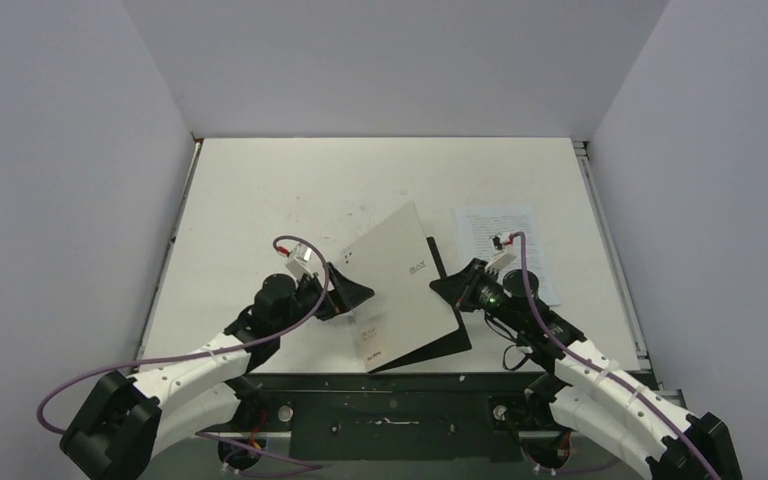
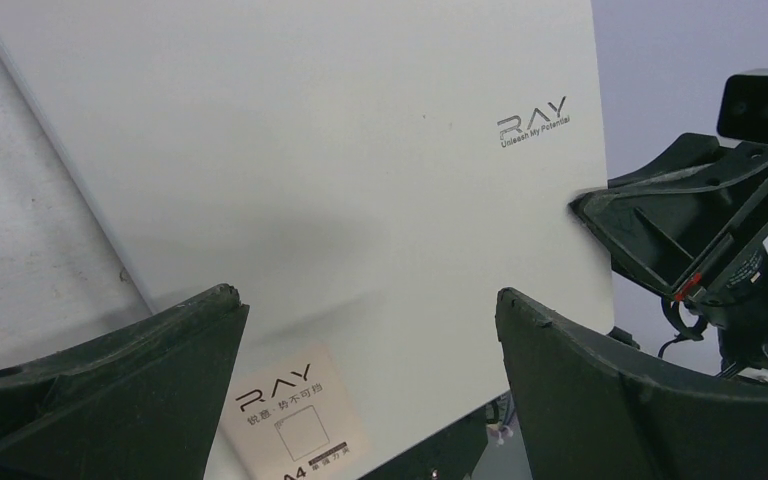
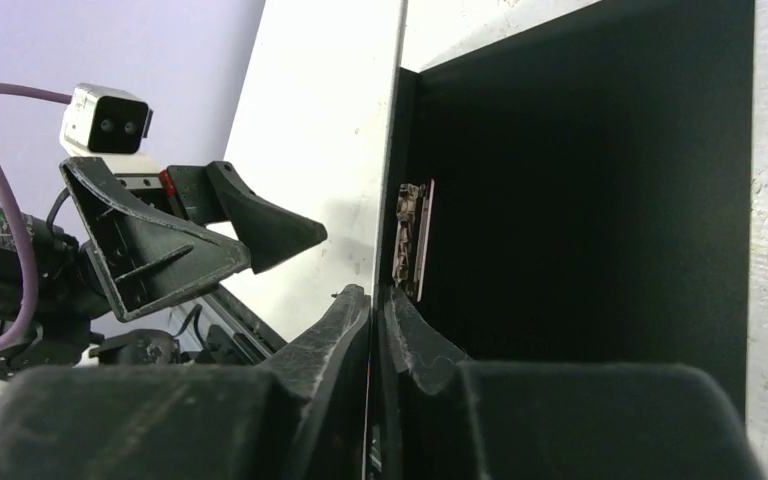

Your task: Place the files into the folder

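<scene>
Right gripper pinches folder cover's thin edge, frame centre; looks stiff, slick; left gripper gapes wide.

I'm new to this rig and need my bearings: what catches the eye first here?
The light grey folder sits at the centre of the table, its cover pinched at the edge by the right gripper, jaws shut on it, baring the black inside and metal clip. The left gripper faces the cover with jaws wide open. The printed files lie flat on the table, right of the folder.
</scene>
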`<state>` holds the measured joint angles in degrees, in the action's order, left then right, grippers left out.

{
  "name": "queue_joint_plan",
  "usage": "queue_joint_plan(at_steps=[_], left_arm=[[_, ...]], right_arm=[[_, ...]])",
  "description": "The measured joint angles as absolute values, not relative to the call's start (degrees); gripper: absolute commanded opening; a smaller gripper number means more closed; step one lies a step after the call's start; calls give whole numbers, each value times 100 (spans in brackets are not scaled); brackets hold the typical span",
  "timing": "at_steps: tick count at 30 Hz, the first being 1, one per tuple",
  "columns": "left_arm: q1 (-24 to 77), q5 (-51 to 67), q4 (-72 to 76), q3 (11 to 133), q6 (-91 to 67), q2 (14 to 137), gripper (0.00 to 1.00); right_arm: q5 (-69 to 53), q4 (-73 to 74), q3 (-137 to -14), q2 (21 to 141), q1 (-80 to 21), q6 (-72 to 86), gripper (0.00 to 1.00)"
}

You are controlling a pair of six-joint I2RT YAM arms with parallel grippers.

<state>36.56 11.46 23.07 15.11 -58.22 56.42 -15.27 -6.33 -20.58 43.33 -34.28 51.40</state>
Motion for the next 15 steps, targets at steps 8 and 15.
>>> queue_joint_plan(at_steps=[8, 15], left_arm=[[3400, 1332, 1625, 1747, -5651, 5264, 96], [3208, 1457, 386, 3015, -5221, 5262, 96]], right_arm=[[-1470, -99, -2600, 4434, -3542, 4663, 5], [-1175, 489, -3529, 4869, -3896, 4051, 5]])
